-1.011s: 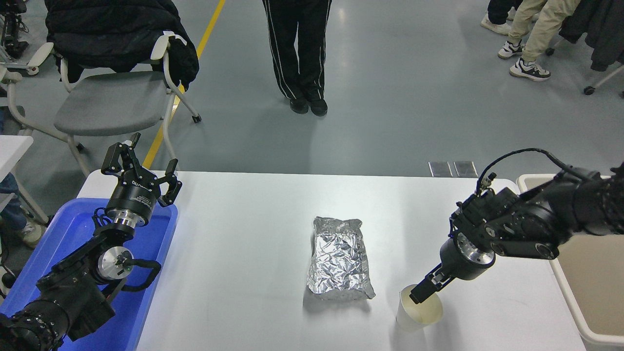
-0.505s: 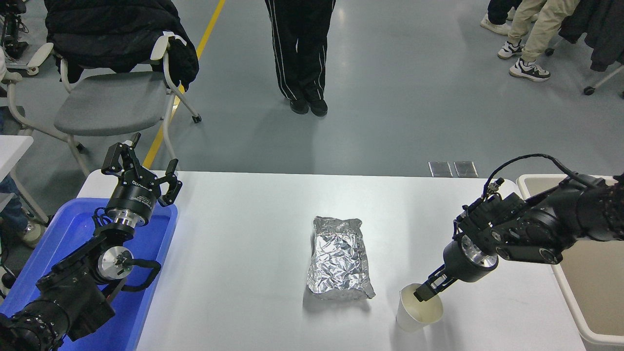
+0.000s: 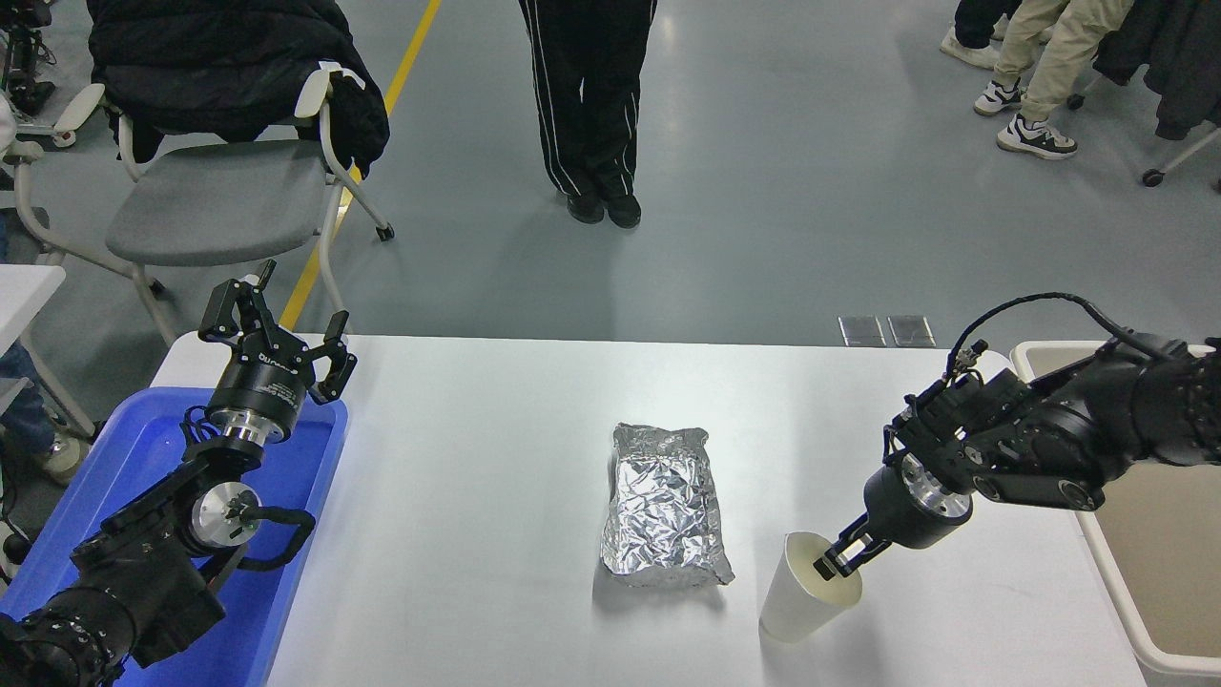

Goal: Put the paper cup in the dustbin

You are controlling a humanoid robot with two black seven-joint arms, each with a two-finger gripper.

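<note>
The paper cup (image 3: 799, 599) is small, white and tapered, with a cream inside. It hangs tilted just above the white table (image 3: 477, 496) near the front right, its mouth turned up and right. My right gripper (image 3: 832, 565) is shut on the cup's rim, with one finger inside the mouth. The dustbin (image 3: 1159, 534) is a beige rectangular bin at the table's right edge, to the right of the cup; my right arm crosses its near rim. My left gripper (image 3: 277, 320) is parked open at the lower left, above the blue tray.
A crinkled silver foil packet (image 3: 662, 513) lies on the table left of the cup. A blue tray (image 3: 114, 477) sits at the left edge under my left arm. A person stands beyond the far edge, and a grey chair (image 3: 210, 200) stands at the far left.
My right gripper has closed on the cup's rim and raised it a little; the cup has tilted and shifted slightly up and left.
</note>
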